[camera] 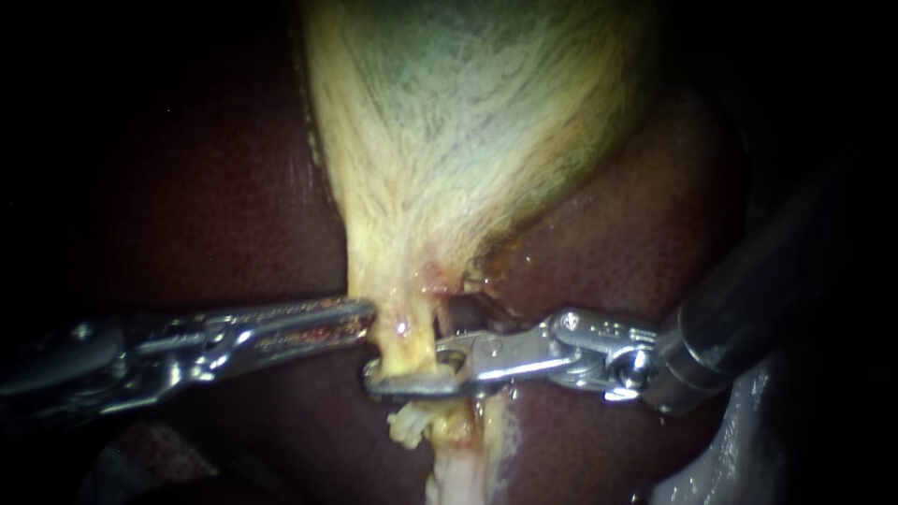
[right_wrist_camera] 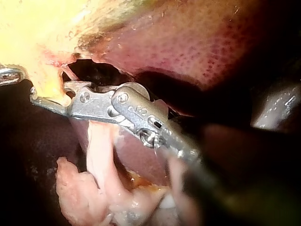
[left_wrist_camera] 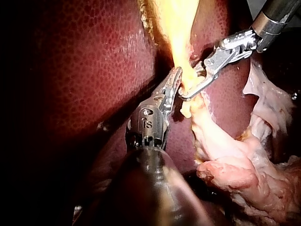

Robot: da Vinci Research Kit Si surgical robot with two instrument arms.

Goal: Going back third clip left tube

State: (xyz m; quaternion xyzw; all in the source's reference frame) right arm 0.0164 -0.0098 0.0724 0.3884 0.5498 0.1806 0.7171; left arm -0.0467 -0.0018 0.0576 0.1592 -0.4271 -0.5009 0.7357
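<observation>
The pale yellow gallbladder [camera: 449, 122] narrows downward into a tube [camera: 409, 348] that lies over the dark red liver [camera: 215, 206]. My right instrument [camera: 402, 371] reaches in from the right. Its jaws stand open astride the tube, one in front and one behind. In the right wrist view the right instrument [right_wrist_camera: 47, 96] has yellow tissue between its jaws. My left instrument [camera: 365, 318] comes from the left, its jaws shut on the gallbladder's neck just above. The left wrist view shows the left instrument [left_wrist_camera: 176, 77] against that neck. No clip can be made out.
Frayed pale tissue [camera: 412, 425] hangs below the right jaws and runs on as a pinkish strand [left_wrist_camera: 221, 141]. A dark hollow [right_wrist_camera: 101, 73] opens behind the tube, between gallbladder and liver. Liver surrounds the site on both sides.
</observation>
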